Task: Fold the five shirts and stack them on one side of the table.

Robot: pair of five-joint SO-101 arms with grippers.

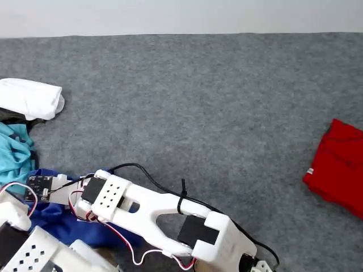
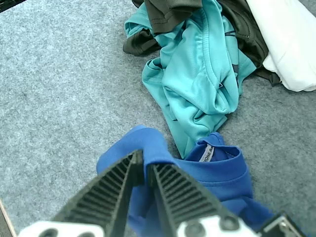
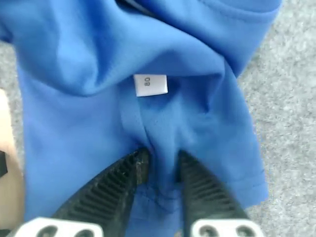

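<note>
Left gripper (image 2: 144,167) has its fingers (image 2: 116,185) clenched on an edge of the blue shirt (image 2: 222,170). Right gripper (image 3: 160,160) is grasping a fold below its tag, it seems. Teal shirt (image 2: 197,79) touches the blue shirt, with dark shirt (image 2: 168,12) and white shirt (image 2: 291,44) beyond. Red shirt (image 1: 340,164) sits well apart from it, across the tabletop (image 1: 198,102).

The high camera looks steeply down over the counter (image 1: 227,102) from the arms' side. The wrist cameras sit close behind the left tool (image 2: 144,168) and right tool (image 3: 160,160), facing down along them. All three views share the blue shirt (image 1: 54,221).
</note>
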